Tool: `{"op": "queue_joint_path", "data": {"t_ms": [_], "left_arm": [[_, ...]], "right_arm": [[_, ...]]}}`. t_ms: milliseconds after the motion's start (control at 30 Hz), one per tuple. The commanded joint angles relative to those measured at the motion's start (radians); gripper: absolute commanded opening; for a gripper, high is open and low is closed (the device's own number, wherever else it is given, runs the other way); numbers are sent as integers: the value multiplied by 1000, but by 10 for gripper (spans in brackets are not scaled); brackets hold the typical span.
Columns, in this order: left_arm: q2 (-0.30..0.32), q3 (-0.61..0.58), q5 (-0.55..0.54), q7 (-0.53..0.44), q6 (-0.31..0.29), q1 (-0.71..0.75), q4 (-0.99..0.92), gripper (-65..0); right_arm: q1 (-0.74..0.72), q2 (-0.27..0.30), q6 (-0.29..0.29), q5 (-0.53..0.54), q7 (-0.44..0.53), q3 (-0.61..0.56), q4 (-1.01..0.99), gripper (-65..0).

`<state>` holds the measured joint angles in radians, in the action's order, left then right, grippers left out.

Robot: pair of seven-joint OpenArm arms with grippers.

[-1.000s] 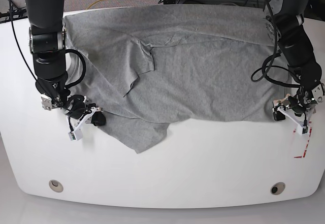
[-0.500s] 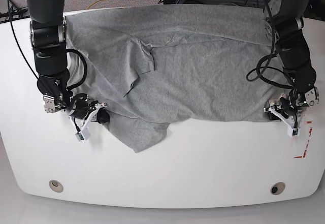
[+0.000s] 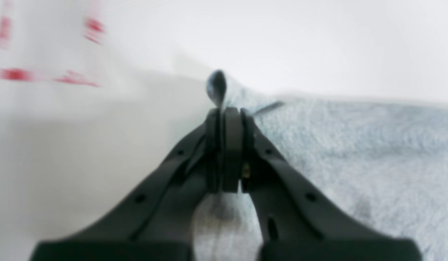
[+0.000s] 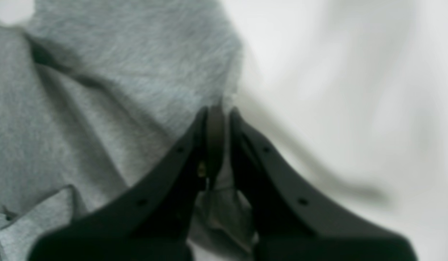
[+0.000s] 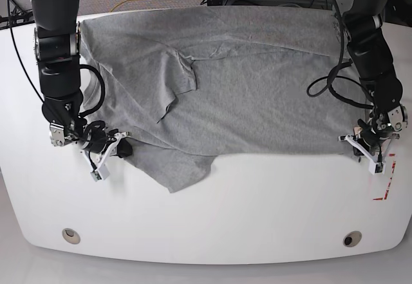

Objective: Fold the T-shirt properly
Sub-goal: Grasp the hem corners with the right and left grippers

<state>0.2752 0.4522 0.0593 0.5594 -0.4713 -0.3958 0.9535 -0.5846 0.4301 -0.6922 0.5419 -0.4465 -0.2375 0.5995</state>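
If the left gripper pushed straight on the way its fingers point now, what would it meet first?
Bare white table, as far as the left wrist view shows. The left gripper, shut on the T-shirt edge, points past it; depth is unclear.

No readable text, labels, brand names or numbers appear in any view. The grey T-shirt shows only plain fabric (no lettering on the side facing up). Short red marks sit on the white tabletop near its right edge, blurred in the left wrist view, and spell nothing.
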Motion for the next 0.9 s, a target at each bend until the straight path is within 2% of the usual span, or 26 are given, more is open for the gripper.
{"op": "queue_joint_path", "data": {"t_ms": [0, 167, 533, 733, 867], "left_arm": [[19, 1, -8, -20, 1, -25, 78, -650], [17, 3, -11, 46, 1, -24, 158, -650], [16, 3, -13, 47, -1, 41, 307, -650], [17, 3, -13, 47, -1, 77, 324, -650], [17, 3, -13, 47, -1, 116, 365, -650]], "right_arm": [[-47, 36, -6, 16, 25, 5, 18, -650], [-76, 54, -6, 16, 25, 5, 18, -650], [-110, 102, -6, 25, 16, 7, 64, -650], [-107, 131, -6, 25, -133, 14, 241, -650], [-36, 135, -6, 19, -240, 114, 386, -650]]}}
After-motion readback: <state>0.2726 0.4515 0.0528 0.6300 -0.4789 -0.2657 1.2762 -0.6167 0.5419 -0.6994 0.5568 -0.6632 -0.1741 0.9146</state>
